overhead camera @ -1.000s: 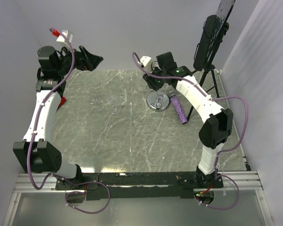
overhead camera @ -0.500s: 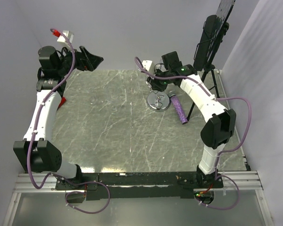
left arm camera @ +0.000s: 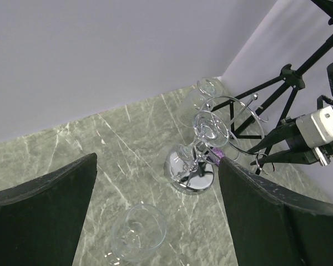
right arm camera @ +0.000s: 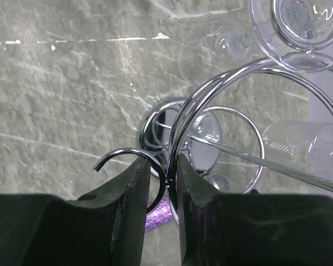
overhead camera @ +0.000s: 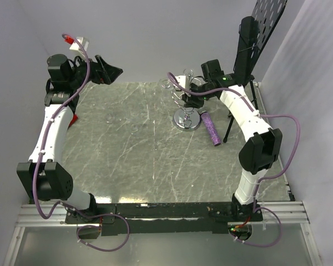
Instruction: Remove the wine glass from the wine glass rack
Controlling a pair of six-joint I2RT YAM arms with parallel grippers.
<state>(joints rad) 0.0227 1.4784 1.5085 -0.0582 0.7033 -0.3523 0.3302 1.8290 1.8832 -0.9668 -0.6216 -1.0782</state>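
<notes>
The chrome wine glass rack (overhead camera: 186, 118) stands at the back right of the table on its shiny disc base. Clear wine glasses (overhead camera: 165, 84) hang from its top ring. My right gripper (overhead camera: 186, 92) is at that ring. In the right wrist view the right gripper (right arm camera: 167, 172) is shut on the ring's chrome wire (right arm camera: 211, 91), with a glass foot (right arm camera: 299, 22) above. My left gripper (overhead camera: 112, 71) is open and empty, raised at the back left. In the left wrist view the left gripper (left arm camera: 156, 166) looks at the rack (left arm camera: 198, 176) and a glass (left arm camera: 137, 231) standing on the table.
A tall black tripod stand (overhead camera: 241, 50) with a perforated panel stands just behind the right arm by the right wall. A purple glittery cylinder (overhead camera: 211, 128) lies right of the rack base. The back wall is close behind the rack.
My right gripper has moved right at the rack's top, so the ring and hanging glasses now show. The left arm has stayed still.
</notes>
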